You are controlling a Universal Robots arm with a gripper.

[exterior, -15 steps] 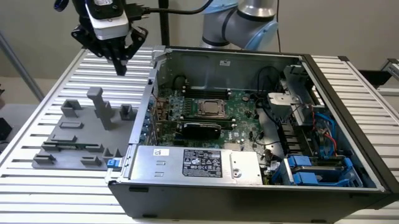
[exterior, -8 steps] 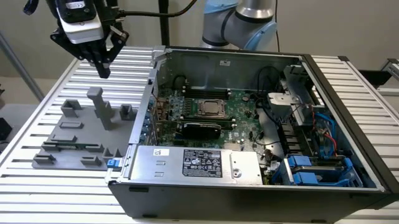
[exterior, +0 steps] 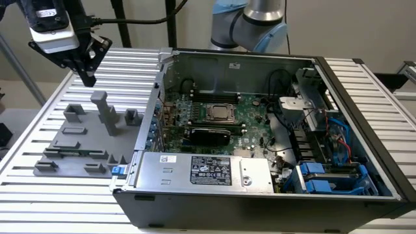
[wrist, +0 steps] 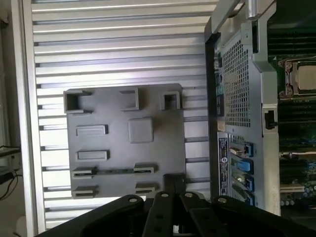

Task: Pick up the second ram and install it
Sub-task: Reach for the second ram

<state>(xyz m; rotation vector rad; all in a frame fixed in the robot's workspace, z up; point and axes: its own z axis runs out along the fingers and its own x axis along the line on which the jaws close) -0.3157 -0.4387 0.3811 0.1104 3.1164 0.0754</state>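
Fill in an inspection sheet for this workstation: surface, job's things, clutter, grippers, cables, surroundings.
Surface: slatted aluminium table carrying a grey fixture tray and an open computer case.
Job's things: ram stick seated between two tray holders; motherboard exposed.
Clutter: nothing seen.
Grippers: gripper shut, empty, above the tray.
Cables: black cable off the gripper; blue wires inside the case.
Surroundings: robot arm base beyond the case.

Power-supply label (exterior: 211, 170): print illegible
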